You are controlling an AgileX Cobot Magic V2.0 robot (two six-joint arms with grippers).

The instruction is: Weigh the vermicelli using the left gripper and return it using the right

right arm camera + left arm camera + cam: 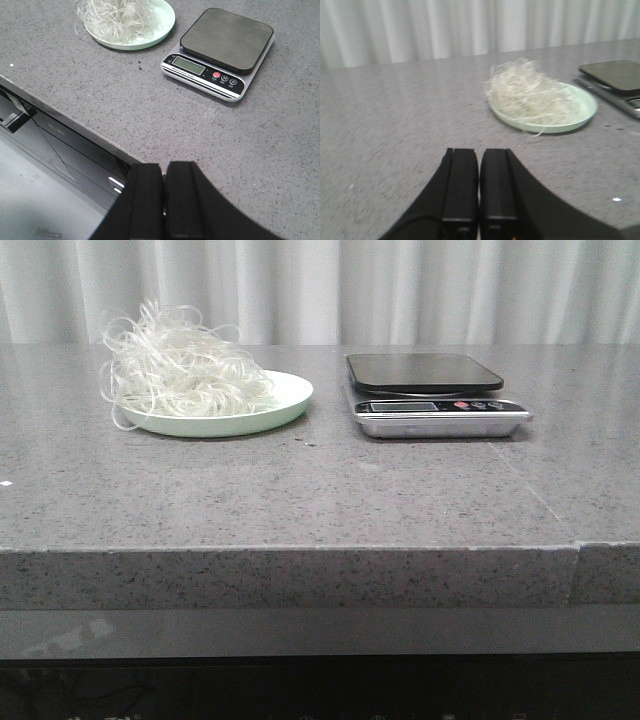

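- Front view: the vermicelli [185,368] lies heaped on the green plate [290,400], at 9 o'clock from the scale [432,393], on the tabletop [300,500].
- Left wrist view: the left tool [479,187] has its fingers pressed together, holding nothing.
- Right wrist view: the right tool [164,200] is also closed and holds nothing.

Soft, even light falls from above, bright on the pale curtain [320,290] and flat across the grey desk [300,490]. The plate [290,400] and the kitchen scale [437,405] cast only thin, faint shadows at their bases. The scale's dark platform carries a dull sheen. The front view is fairly sharp. The left wrist view is hazy and washed out, the vermicelli [527,95] smeared, the black left hand [479,192] soft. The right wrist view is crisper, with the desk's speckle clear.
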